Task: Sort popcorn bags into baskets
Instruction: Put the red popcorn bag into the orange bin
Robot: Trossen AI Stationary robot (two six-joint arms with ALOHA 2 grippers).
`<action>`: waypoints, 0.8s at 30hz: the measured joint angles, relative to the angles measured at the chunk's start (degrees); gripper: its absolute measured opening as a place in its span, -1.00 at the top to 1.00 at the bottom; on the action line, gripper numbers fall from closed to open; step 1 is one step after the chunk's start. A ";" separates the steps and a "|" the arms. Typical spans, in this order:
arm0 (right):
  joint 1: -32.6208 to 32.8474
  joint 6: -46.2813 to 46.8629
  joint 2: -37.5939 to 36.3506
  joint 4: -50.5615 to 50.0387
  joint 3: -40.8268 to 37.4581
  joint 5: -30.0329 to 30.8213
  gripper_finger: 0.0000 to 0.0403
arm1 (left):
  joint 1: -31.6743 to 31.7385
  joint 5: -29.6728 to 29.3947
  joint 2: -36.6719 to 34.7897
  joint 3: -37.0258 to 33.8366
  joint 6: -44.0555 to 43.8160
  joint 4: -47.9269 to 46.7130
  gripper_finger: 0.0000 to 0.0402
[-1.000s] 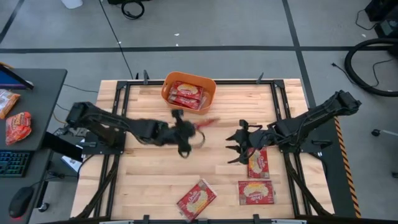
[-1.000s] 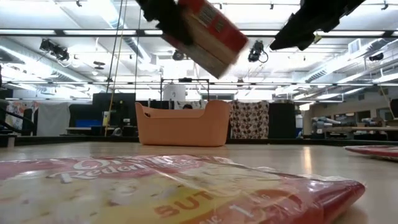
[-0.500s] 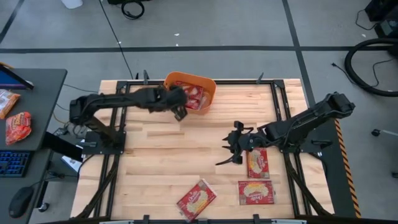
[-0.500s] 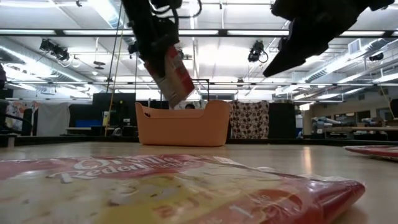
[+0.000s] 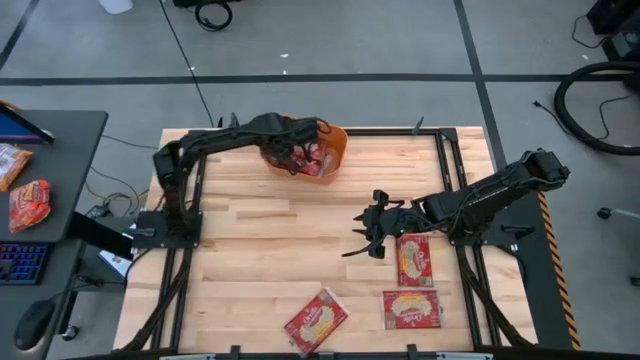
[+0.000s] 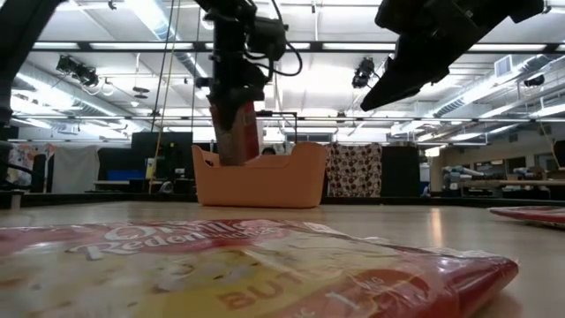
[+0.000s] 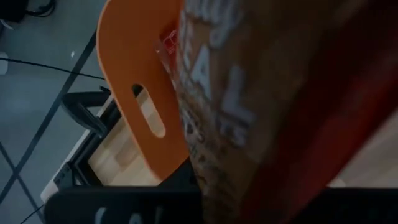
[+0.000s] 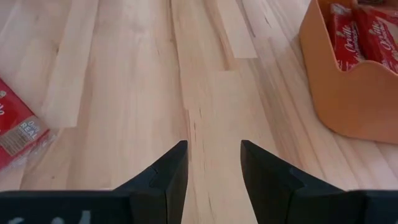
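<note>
My left gripper [image 5: 292,152] is over the orange tub [image 5: 338,150] at the table's far edge, shut on a red popcorn bag [image 6: 237,132]. That bag fills the left wrist view [image 7: 280,112], beside the tub's wall [image 7: 134,68]. More bags [image 5: 316,160] lie inside the tub. My right gripper [image 5: 364,238] hovers open above the table's middle; its fingers [image 8: 165,171] point toward the table's left. Three bags lie flat on the table: one [image 5: 414,260] next to the right gripper and two near the near edge [image 5: 316,320] [image 5: 411,309]. My left gripper holds the popcorn bag by its upper end [image 6: 231,104], coming from above and pointing down. The bag hangs upright below the fingers, its lower end [image 6: 231,159] dipping behind the tub's rim. In the wrist view the bag itself hides the fingertips.
A bag [image 6: 238,269] lies close in front of the low camera. Black frame rails [image 5: 190,200] run along the table's left and right sides. A desk to the left carries snack packets [image 5: 30,203] and a keyboard. Bare wood [image 5: 260,250] lies between the arms.
My left gripper has carried the bag from the table's middle toward the far edge, ending over the tub. The bag has gone from tilted in the air to hanging upright with its lower end in the tub. My right gripper has shifted a little toward the table's left.
</note>
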 joint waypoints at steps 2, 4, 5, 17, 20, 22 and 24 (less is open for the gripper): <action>0.00 -0.02 0.00 -0.16 0.00 -0.02 0.25 | 0.53 0.02 1.65 1.28 1.01 0.29 0.87; 0.00 -0.02 0.00 -0.15 0.00 -0.14 0.25 | 0.73 0.05 3.08 1.54 2.78 0.84 0.85; 0.00 -0.02 0.00 -0.17 0.00 -0.72 0.25 | 0.72 0.24 3.75 1.54 3.14 1.43 0.82; 0.11 0.60 0.00 -0.17 0.00 -2.81 0.25 | -1.11 7.62 5.61 1.74 7.16 13.83 0.01; 0.24 0.61 0.00 -0.25 0.00 -3.01 0.25 | -1.86 9.59 5.47 1.90 10.03 18.69 -0.10; 0.64 0.57 0.00 -0.78 0.00 -3.04 0.25 | -2.24 11.54 5.40 1.87 12.08 20.39 -0.12; 1.07 0.56 0.00 -1.78 0.00 -3.28 0.25 | -2.81 15.97 5.06 1.87 15.80 20.94 -0.12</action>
